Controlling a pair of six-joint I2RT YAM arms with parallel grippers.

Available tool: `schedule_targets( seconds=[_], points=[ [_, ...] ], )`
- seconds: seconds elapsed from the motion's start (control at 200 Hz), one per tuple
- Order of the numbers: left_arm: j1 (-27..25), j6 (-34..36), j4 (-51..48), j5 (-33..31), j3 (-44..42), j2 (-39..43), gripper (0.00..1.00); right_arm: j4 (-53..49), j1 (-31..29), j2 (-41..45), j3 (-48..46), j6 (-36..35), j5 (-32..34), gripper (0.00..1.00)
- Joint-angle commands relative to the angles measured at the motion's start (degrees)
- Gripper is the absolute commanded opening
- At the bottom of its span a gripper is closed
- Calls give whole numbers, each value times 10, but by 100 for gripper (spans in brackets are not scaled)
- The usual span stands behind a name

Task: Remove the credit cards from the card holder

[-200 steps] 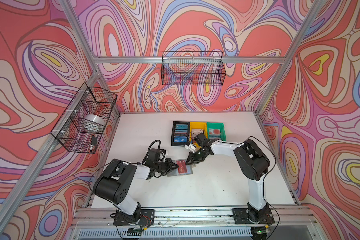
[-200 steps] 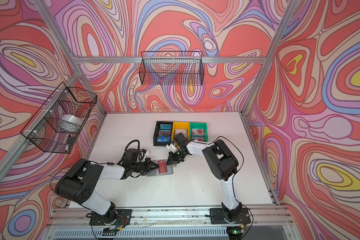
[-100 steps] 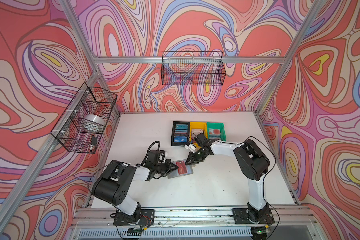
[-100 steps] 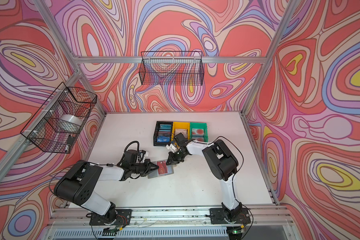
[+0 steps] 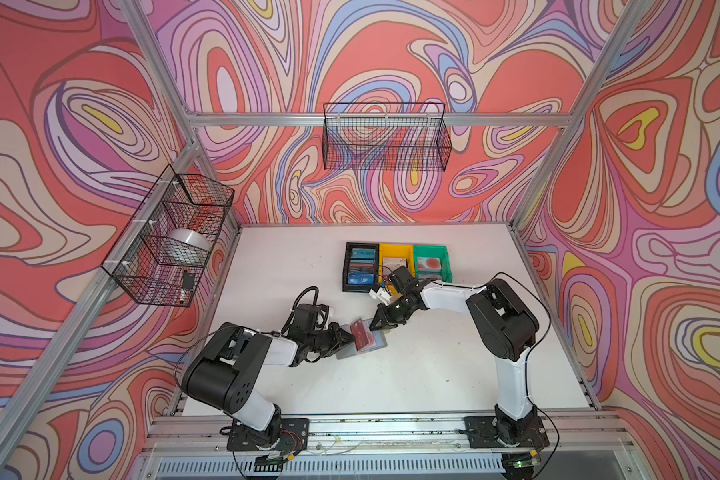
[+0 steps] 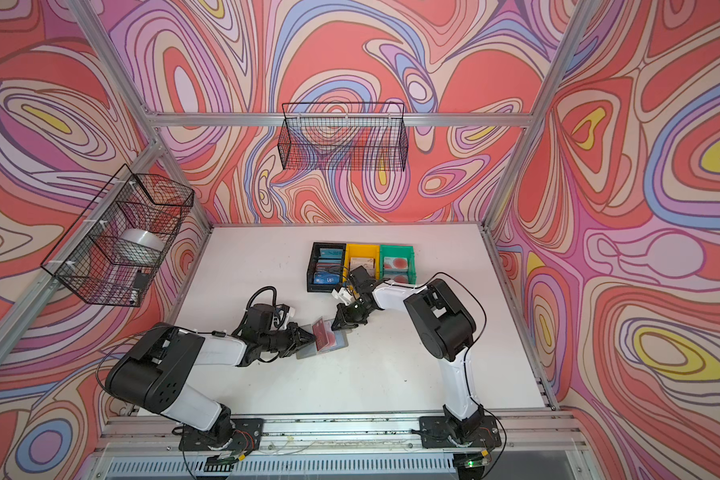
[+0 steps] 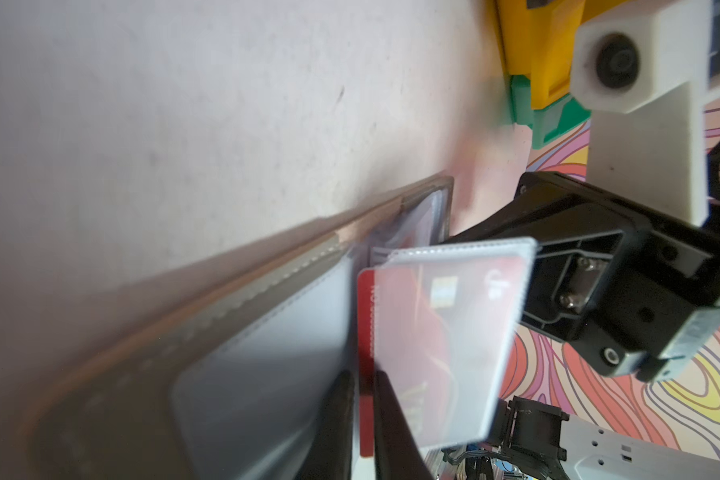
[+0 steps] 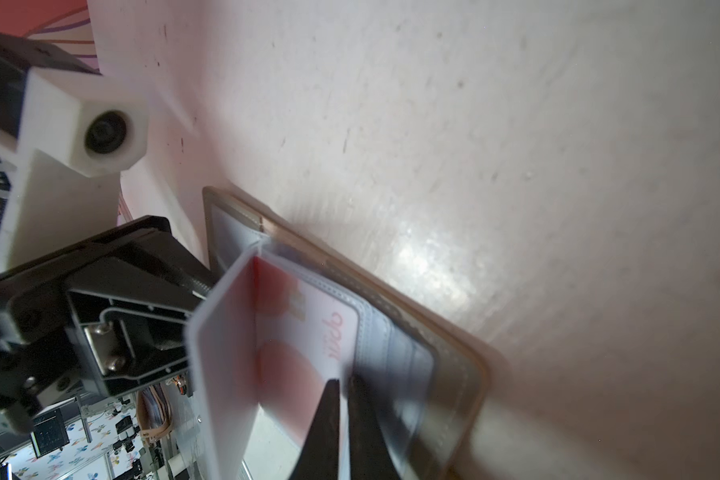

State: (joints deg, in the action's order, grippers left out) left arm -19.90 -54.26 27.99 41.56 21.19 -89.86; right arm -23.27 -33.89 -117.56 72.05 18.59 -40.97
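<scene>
I am clenching my left pincer (image 7: 364, 380) on the exposed edge of the dark red card (image 7: 366, 324); the rest of this card is sitting inside a clear sleeve (image 7: 466, 316), which is standing raised off the open card holder (image 7: 242, 299). I am clenching my right pincer (image 8: 344, 382) on the card holder, at the edge of another sleeve page; a pale card with red blotches (image 8: 304, 332) is showing through that page.

In both top views the card holder is lying open near the middle of the white table (image 5: 412, 382), between my 2 pincers; the left pincer is reaching it from the left and the right pincer from the far right.

3 bins are standing side by side beyond the holder, apart from it: a black bin (image 5: 346, 266), a yellow bin (image 5: 395, 248) and a green bin (image 5: 431, 248); the black bin is holding several cards, with a blue "VIP" card (image 5: 360, 280) nearest me.
</scene>
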Motion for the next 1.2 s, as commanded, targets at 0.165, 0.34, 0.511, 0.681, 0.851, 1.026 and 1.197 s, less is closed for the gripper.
schedule_targets(
  seconds=[0.165,0.34,0.511,0.681,0.851,1.026,1.197],
  points=[
    [-1,-12,-8,-10,-14,10,17,-20,-7,-32,-19,-1,27,11],
    [-1,-6,-28,-12,-9,24,17,-17,-6,-27,-24,0,27,11],
    [-1,3,-53,-21,-5,48,19,-22,-6,-18,-22,0,29,11],
    [-1,13,-77,-22,16,49,20,-42,-5,2,-6,-10,33,11],
    [-2,1,-43,-5,34,11,20,-60,-5,23,5,-15,42,11],
    [-4,-18,2,12,40,-22,19,-70,-5,45,9,-18,45,11],
    [-4,-16,0,11,37,-19,20,-79,-6,60,16,-20,48,12]
  ],
)
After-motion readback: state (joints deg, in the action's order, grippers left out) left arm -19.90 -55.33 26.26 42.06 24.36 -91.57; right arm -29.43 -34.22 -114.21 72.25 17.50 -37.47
